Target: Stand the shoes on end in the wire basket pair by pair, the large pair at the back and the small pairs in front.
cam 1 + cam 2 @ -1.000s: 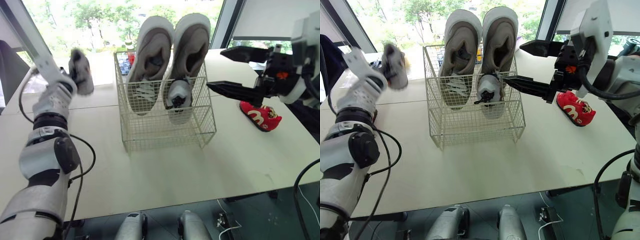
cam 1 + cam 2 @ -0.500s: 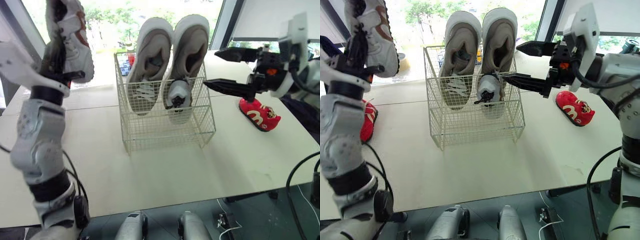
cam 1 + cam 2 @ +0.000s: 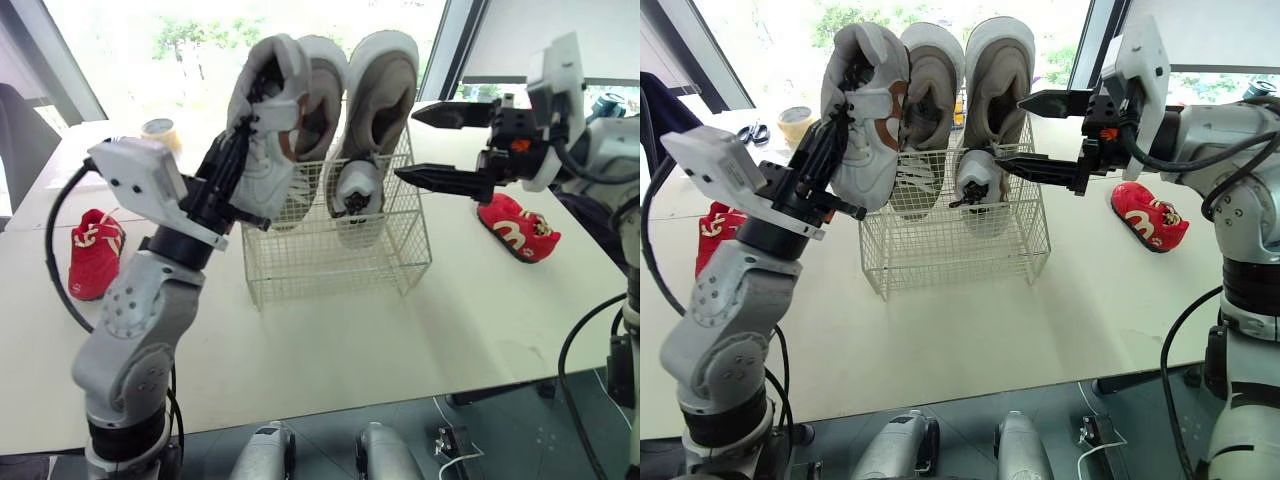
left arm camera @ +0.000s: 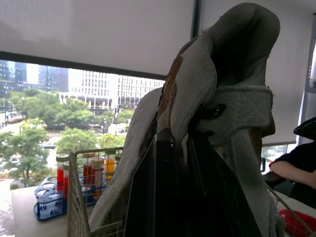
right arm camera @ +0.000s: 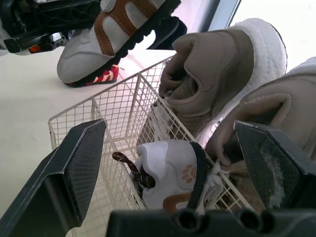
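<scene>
The bare tabletop (image 3: pixel 400 330) comes first, then the front wall of the wire basket (image 3: pixel 340 270). Just above the basket's front-left corner, the left claw (image 3: pixel 236 165) pinches a pale small shoe (image 3: pixel 268 115), its black fingers pushed into the opening. The shoe is held roughly on end in the air, not yet inside the wire.

A white small shoe (image 3: pixel 357 195) already stands on end in the front right of the basket, so I'd judge the free front-left spot is the one to fill. The shoe needs to clear the rim, drop straight down beside its neighbour without knocking it, and lean back on the big shoe behind. The claw shouldn't let go until the lower end rests on the wire floor.

The right claw (image 3: pixel 407 145) hangs spread wide at the basket's right side, near the white shoe and well placed to steady it.

A left red shoe (image 3: pixel 95 255) and a right red shoe (image 3: pixel 518 228) lie on the tabletop, well apart, one on either side of the basket. At the back, the large grey pair (image 3: pixel 385 90) stands on end.
</scene>
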Robot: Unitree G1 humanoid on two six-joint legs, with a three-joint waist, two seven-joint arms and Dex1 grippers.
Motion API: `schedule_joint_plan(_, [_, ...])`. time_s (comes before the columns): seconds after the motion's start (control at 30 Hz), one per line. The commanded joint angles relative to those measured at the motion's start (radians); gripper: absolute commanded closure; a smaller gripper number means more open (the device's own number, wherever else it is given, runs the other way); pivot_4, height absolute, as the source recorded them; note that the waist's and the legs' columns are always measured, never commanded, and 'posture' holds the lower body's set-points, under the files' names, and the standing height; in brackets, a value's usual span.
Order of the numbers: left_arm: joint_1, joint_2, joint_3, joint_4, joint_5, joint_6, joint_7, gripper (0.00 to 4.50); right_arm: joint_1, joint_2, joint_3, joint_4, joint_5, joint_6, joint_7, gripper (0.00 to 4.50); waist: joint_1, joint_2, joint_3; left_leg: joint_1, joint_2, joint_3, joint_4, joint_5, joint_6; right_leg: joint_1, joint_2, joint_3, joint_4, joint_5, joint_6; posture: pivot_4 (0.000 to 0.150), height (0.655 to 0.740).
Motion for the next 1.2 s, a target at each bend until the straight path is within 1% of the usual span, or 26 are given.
schedule_joint_plan(0.03, [0.002, -0.041, -0.050, 0.060, 0.106, -0.144, -0.036, 4.47, -0.041, -0.030, -0.038, -0.034, 0.003, 0.019, 0.001, 0.00, 0.003, 0.000, 0.000, 0.000, 0.000, 0.000, 0.000, 0.000, 0.000, 0.000, 0.000, 0.000, 0.000, 0.000, 0.000, 0.150, 0.7400])
schedule_joint_plan(0.2, [0.008, -0.097, -0.082, 0.196, 0.197, -0.299, -0.088, 4.47, -0.056, -0.049, -0.045, -0.052, 0.009, 0.058, -0.005, 0.00, 0.013, 0.000, 0.000, 0.000, 0.000, 0.000, 0.001, -0.001, 0.002, 0.001, 0.000, 0.000, -0.001, 0.000, 0.000, 0.150, 0.7400])
schedule_joint_plan(0.27, [0.006, -0.141, -0.103, 0.276, 0.242, -0.375, -0.086, 4.47, -0.052, -0.069, -0.051, -0.057, 0.005, 0.066, 0.004, 0.00, 0.019, 0.000, 0.000, 0.000, 0.000, 0.000, 0.001, -0.001, 0.002, 0.001, 0.000, 0.000, -0.001, 0.000, 0.000, 0.150, 0.7400])
schedule_joint_plan(0.37, [0.017, -0.181, -0.118, 0.337, 0.254, -0.438, -0.114, 4.47, -0.054, -0.084, -0.063, -0.067, 0.015, 0.084, 0.006, 0.00, 0.023, 0.000, 0.000, 0.000, 0.000, 0.000, 0.001, -0.002, 0.003, 0.002, 0.000, -0.001, -0.002, 0.001, 0.001, 0.150, 0.7400])
schedule_joint_plan(0.47, [0.030, -0.200, -0.136, 0.392, 0.272, -0.495, -0.150, 4.47, -0.056, -0.090, -0.073, -0.084, 0.022, 0.104, -0.005, 0.00, 0.023, 0.000, 0.000, 0.000, 0.000, 0.000, 0.001, -0.003, 0.005, 0.002, 0.000, -0.001, -0.003, 0.001, 0.001, 0.150, 0.7400])
schedule_joint_plan(0.67, [0.033, -0.205, -0.146, 0.502, 0.293, -0.588, -0.219, 4.47, -0.047, -0.094, -0.095, -0.127, 0.043, 0.141, -0.036, 0.00, 0.024, 0.001, -0.001, 0.000, 0.000, 0.000, 0.001, -0.004, 0.007, 0.003, 0.000, -0.001, -0.004, 0.001, 0.001, 0.150, 0.7400])
schedule_joint_plan(0.73, [0.030, -0.203, -0.152, 0.545, 0.320, -0.635, -0.233, 4.47, -0.032, -0.098, -0.109, -0.138, 0.048, 0.148, -0.042, 0.00, 0.025, 0.002, -0.001, 0.000, 0.000, 0.000, 0.002, -0.004, 0.008, 0.003, 0.000, -0.001, -0.004, 0.001, 0.001, 0.150, 0.7400])
schedule_joint_plan(0.97, [0.017, -0.207, -0.141, 0.628, 0.376, -0.751, -0.235, 4.47, -0.013, -0.101, -0.133, -0.170, 0.071, 0.176, -0.066, 0.00, 0.024, 0.003, -0.002, 0.002, 0.000, 0.000, 0.002, -0.005, 0.009, 0.006, -0.001, -0.002, -0.005, 0.001, 0.001, 0.150, 0.7400])
schedule_joint_plan(1.07, [-0.022, -0.209, -0.136, 0.641, 0.389, -0.779, -0.229, 4.47, -0.012, -0.102, -0.134, -0.170, 0.074, 0.179, -0.071, 0.00, 0.025, 0.003, -0.002, 0.002, 0.000, 0.000, 0.002, -0.005, 0.009, 0.006, -0.001, -0.002, -0.005, 0.001, 0.001, 0.150, 0.7400])
schedule_joint_plan(1.2, [-0.092, -0.201, -0.126, 0.667, 0.444, -0.861, -0.213, 4.47, -0.007, -0.099, -0.129, -0.171, 0.071, 0.174, -0.070, 0.00, 0.027, 0.003, -0.002, 0.002, 0.000, -0.001, 0.002, -0.005, 0.009, 0.006, -0.001, -0.002, -0.005, 0.002, 0.001, 0.150, 0.7400])
